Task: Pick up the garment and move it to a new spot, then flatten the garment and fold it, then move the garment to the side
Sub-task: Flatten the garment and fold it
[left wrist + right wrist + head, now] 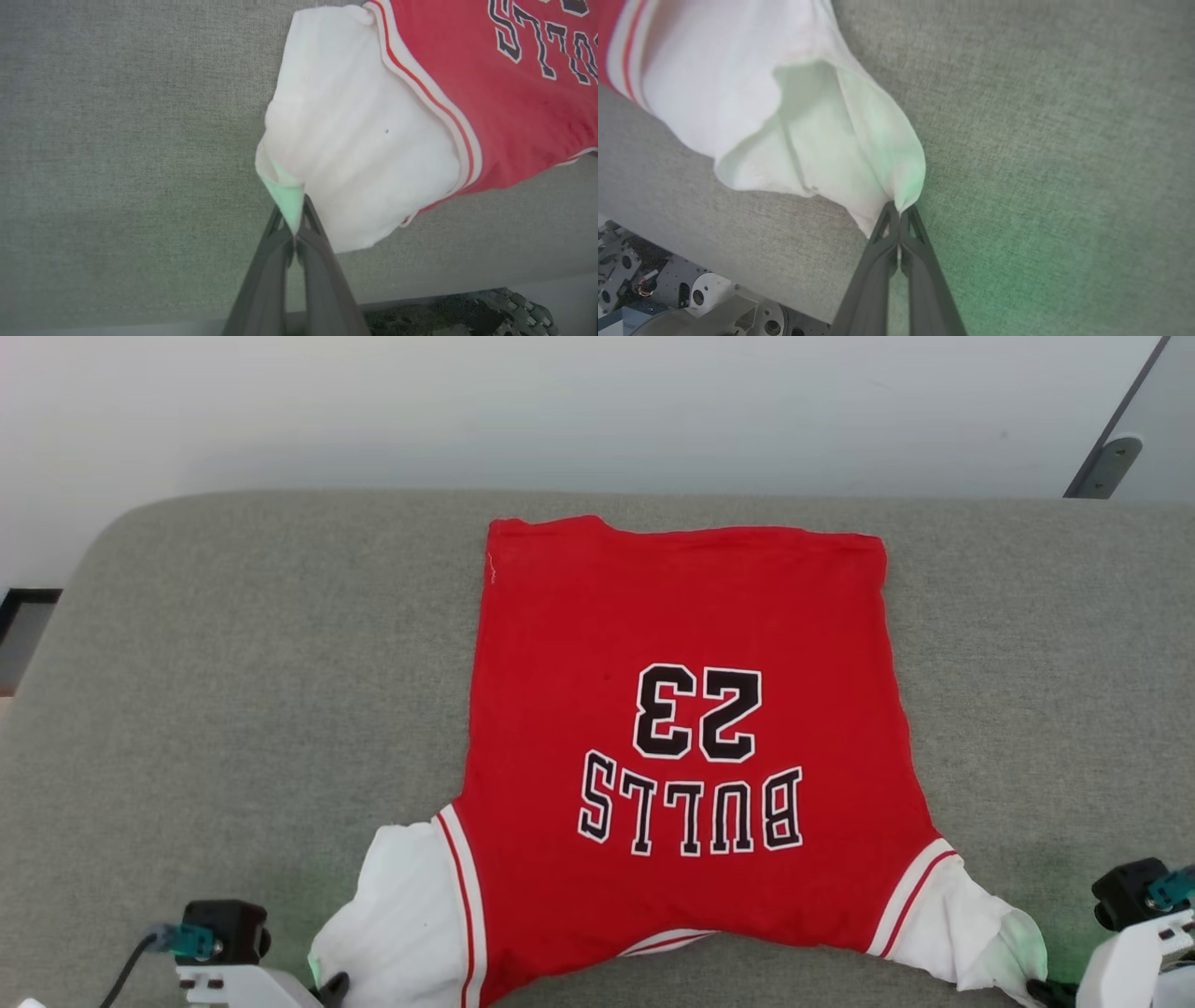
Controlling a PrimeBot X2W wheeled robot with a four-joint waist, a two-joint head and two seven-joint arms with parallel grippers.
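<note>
The garment [672, 709], a red jersey with white sleeves and a black "BULLS 23" print, lies spread on the grey cushion [233, 691], hem at the far side, sleeves toward me. My left gripper [294, 219] is shut on the edge of one white sleeve [355, 135], at the lower left of the head view [331, 985]. My right gripper [900, 212] is shut on the tip of the other white sleeve [817, 130], at the lower right of the head view [1036, 989]. Both pinched sleeve corners are pulled outward into points.
The cushion has bare grey fabric on both sides of the jersey and a rounded far-left corner. A pale wall [560, 411] rises behind it. The cushion's near edge and parts of my base [668, 289] show under the wrists.
</note>
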